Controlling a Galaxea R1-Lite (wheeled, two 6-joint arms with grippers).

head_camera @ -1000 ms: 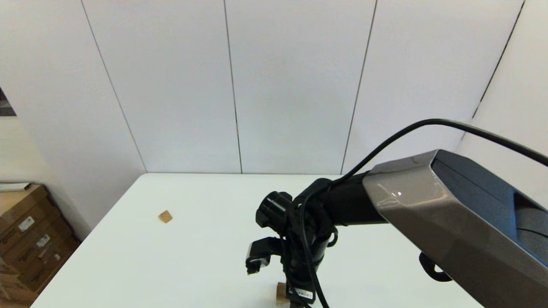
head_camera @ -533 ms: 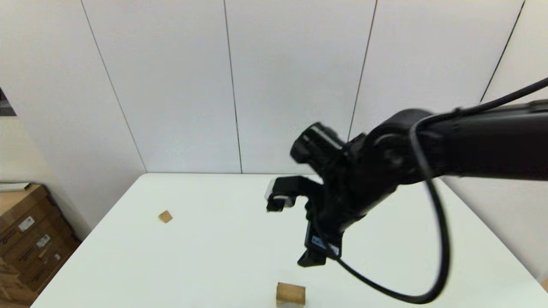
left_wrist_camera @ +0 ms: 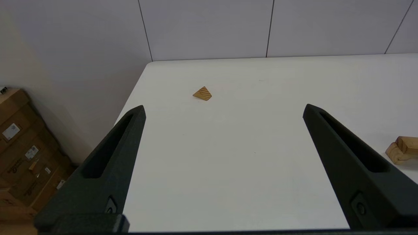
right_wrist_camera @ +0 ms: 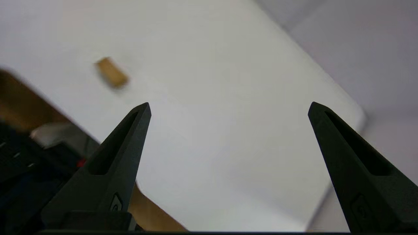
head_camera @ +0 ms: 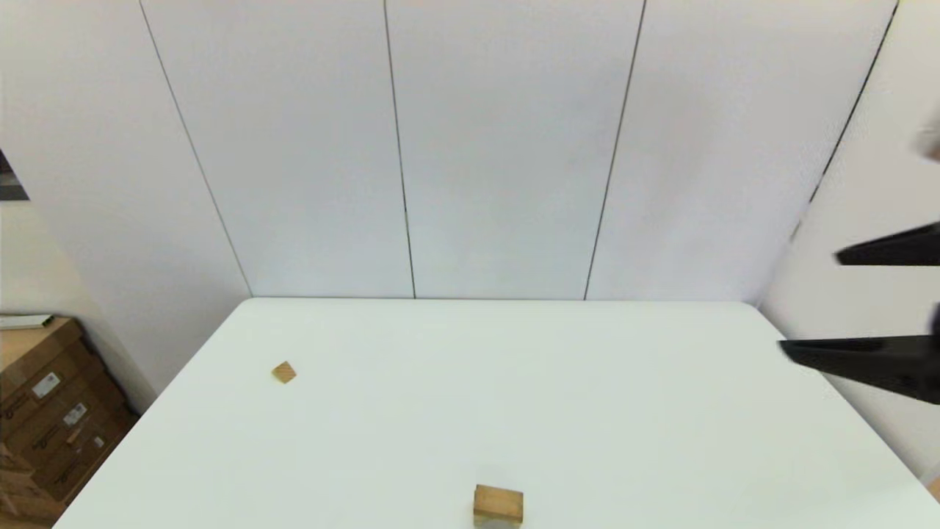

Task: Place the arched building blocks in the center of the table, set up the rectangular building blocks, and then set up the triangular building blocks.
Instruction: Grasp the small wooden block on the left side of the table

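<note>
The triangular block (head_camera: pixel 283 372), a small tan wedge, lies on the table's (head_camera: pixel 455 397) left side; it also shows as the grained wedge (left_wrist_camera: pixel 202 93) in the left wrist view. At the front edge a brown rectangular block (head_camera: pixel 499 503) rests on the pale arched block (left_wrist_camera: pixel 393 153), the rectangular block (left_wrist_camera: pixel 408 143) lying across its top. My right gripper (head_camera: pixel 808 302) hangs open at the far right, holding nothing. My left gripper (left_wrist_camera: pixel 223 109) is open over the table's near left part, short of the wedge. A blurred tan block (right_wrist_camera: pixel 112 72) lies far ahead of my right gripper (right_wrist_camera: pixel 228 107).
Cardboard boxes (head_camera: pixel 51 411) stand on the floor beside the table's left edge. White wall panels (head_camera: pixel 470 147) close off the back and the right side. The robot's dark body (right_wrist_camera: pixel 19 163) appears at the edge of the right wrist view.
My right arm rose from the stacked blocks at the front edge and swung out to the far right. The stack now stands uncovered. The wedge has not moved.
</note>
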